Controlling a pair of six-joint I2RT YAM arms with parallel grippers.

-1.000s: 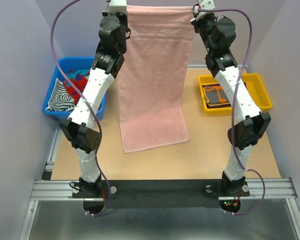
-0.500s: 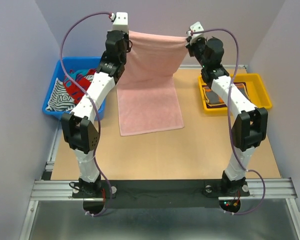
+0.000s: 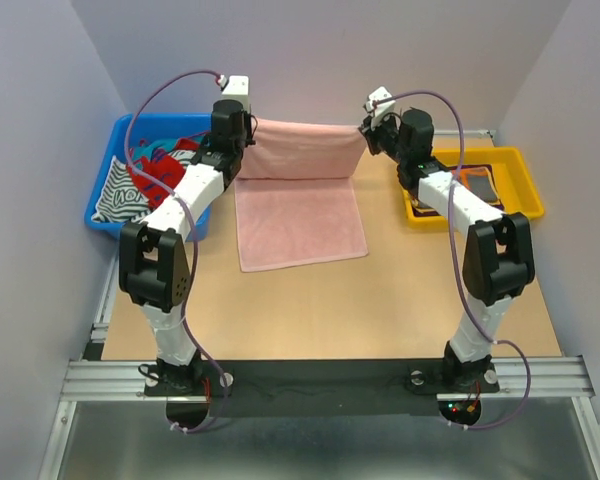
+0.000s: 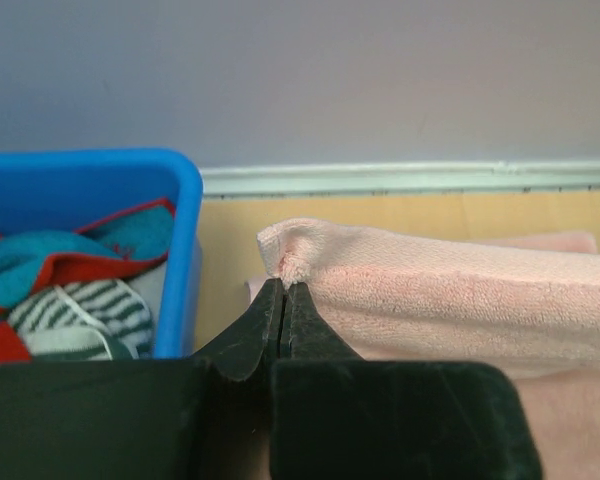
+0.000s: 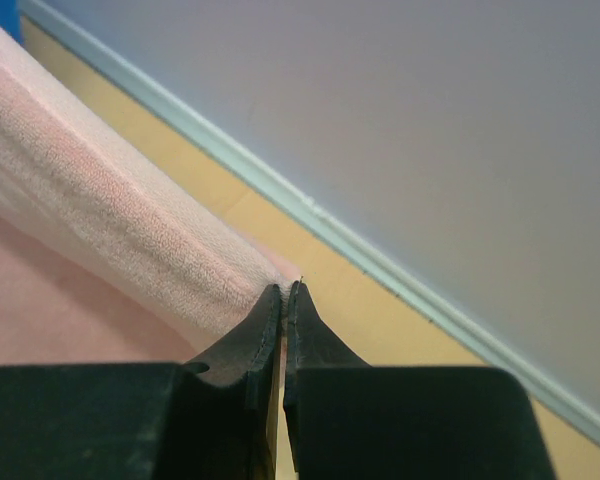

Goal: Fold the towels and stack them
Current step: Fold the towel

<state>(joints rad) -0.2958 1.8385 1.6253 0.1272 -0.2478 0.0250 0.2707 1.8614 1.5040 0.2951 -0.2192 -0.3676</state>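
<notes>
Top external view: your two hands are holding the pale pink towel point(image 3: 300, 215) up by its two far corners, over the far part of the desk point(image 3: 380, 300). The raised edge is running nearly level between them, sagging slightly in the middle. From that edge the cloth is dropping to the desk, and its near part is lying flat there, between the blue bin point(image 3: 104, 196) and the yellow tray point(image 3: 525, 185).

Writing: a striped cloth point(image 3: 115, 198) in the blue bin is showing dark lettering, too small to read. No other label is legible.

Left wrist view: your left hand point(image 4: 283, 290) is pinching a bunched corner of the pink towel, its fingers pressed together on the pile. The cloth is plain, soft and looped, with no pattern.

Right wrist view: your right hand point(image 5: 283, 290) is gripping the opposite corner in the same way, its fingers closed tight on the cloth, and the taut edge is running away to the upper left.

In the yellow tray a dark cloth with orange trim point(image 3: 476, 183) is lying flat, partly hidden behind your right arm.
</notes>
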